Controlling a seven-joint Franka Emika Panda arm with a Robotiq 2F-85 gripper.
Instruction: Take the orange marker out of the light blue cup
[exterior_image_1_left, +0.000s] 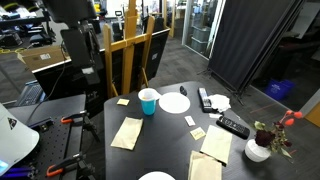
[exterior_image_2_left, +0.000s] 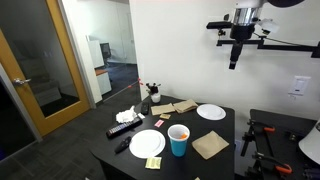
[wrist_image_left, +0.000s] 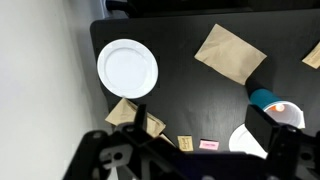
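The light blue cup (exterior_image_1_left: 148, 101) stands upright on the black table next to a white plate (exterior_image_1_left: 174, 102); it also shows in an exterior view (exterior_image_2_left: 178, 141). A bit of orange shows in its mouth (exterior_image_2_left: 178, 131), the orange marker down inside it. In the wrist view the cup (wrist_image_left: 268, 99) is at the right edge, partly hidden behind one finger, with an orange speck (wrist_image_left: 281, 107) in its pale inside. My gripper (exterior_image_2_left: 233, 60) hangs high above the table, well away from the cup. Its fingers (wrist_image_left: 205, 125) are spread apart and hold nothing.
The black table (exterior_image_2_left: 215, 130) bears two white plates (exterior_image_2_left: 147, 143) (exterior_image_2_left: 211, 112) (wrist_image_left: 127, 68), brown paper napkins (wrist_image_left: 230, 53) (exterior_image_1_left: 127, 132), small sticky notes (wrist_image_left: 208, 144), remote controls (exterior_image_1_left: 233, 126) and a white vase with red flowers (exterior_image_1_left: 259, 150). A wooden easel stands behind.
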